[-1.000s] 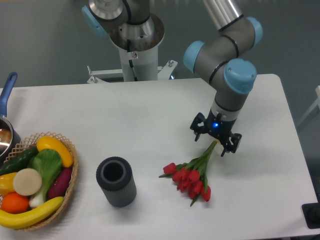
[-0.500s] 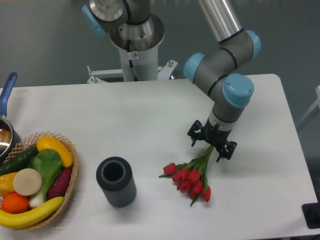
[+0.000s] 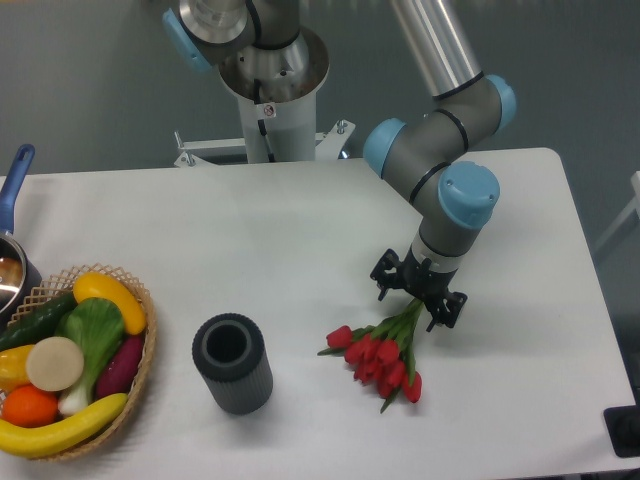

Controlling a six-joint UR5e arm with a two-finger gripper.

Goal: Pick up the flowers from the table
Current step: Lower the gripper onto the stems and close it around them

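While the flowers (image 3: pixel 383 352) lie flat near the front of the white bench (image 3: pixel 270 250), red heads toward the front edge and green stems slanting up and away to the right, nothing about them has shifted from a second ago. To their left stands the grey cylinder (image 3: pixel 232 363), upright with its open mouth up, and at the far left front sits the basket (image 3: pixel 140 360) of fruit and vegetables, both exactly where they were.

What has changed is my claw (image 3: pixel 417 296). A second ago it hung a little farther back and to the right, past the stem tips; now it has slid forward and left and come lower, so its two fingers stand open on either side of the upper stems. The stems run into the gap between them, but the fingers have not closed and hold nothing; I cannot tell whether they touch the stems.

Behind it, my wrist and forearm (image 3: pixel 440 60) lean more to the left than before. At the far left edge, the pot (image 3: pixel 12 262) with the blue handle is unchanged.
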